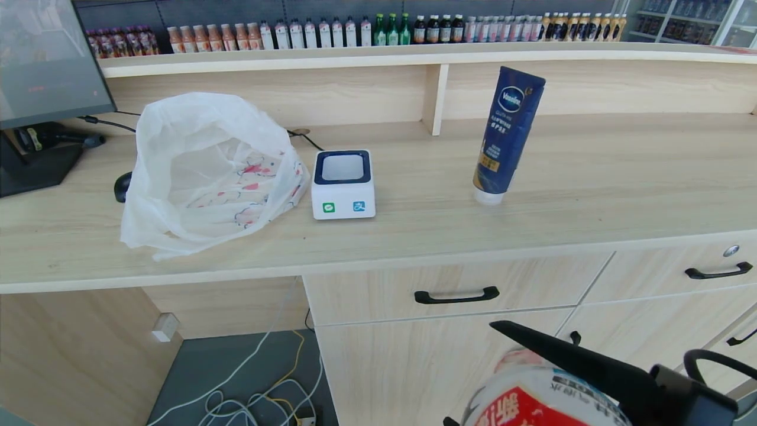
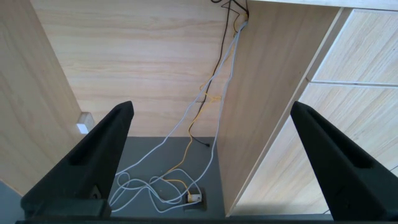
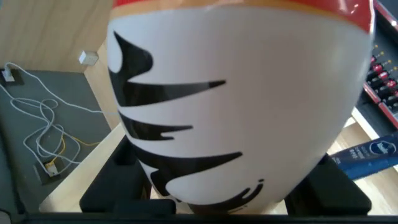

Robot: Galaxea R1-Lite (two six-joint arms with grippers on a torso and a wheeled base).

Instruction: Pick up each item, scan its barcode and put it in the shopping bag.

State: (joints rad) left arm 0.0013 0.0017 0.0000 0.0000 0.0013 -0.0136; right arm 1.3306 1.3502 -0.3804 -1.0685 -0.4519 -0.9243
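The white container (image 1: 535, 399) in the right gripper (image 3: 224, 193) is cut off by the lower edge of the head view. We see only a rounded white body with a red label, and up close from the right wrist, black brush-like marks and a red band. What kind of product it is, we cannot tell. One black finger (image 1: 591, 362) lies across its top and the fingers are clamped on its sides. It is held low in front of the drawers, below the desk (image 1: 621, 195) edge.

The left gripper (image 2: 211, 106) is in front of the desk, pointing toward the open space under it and the cables (image 2: 158, 186) on the floor. Its fingers are wide apart with nothing between them.

On the desk the shopping bag (image 1: 207, 171) stands open and slumped, just left of the white scanner (image 1: 343, 184) and touching it or nearly so. Red and blue marks show through the thin plastic – print or contents, we cannot tell. A dark mouse (image 1: 122, 187) is half hidden behind the bag.

The blue tube (image 1: 507, 136) stands on its white cap, leaning slightly, well to the right of the scanner.
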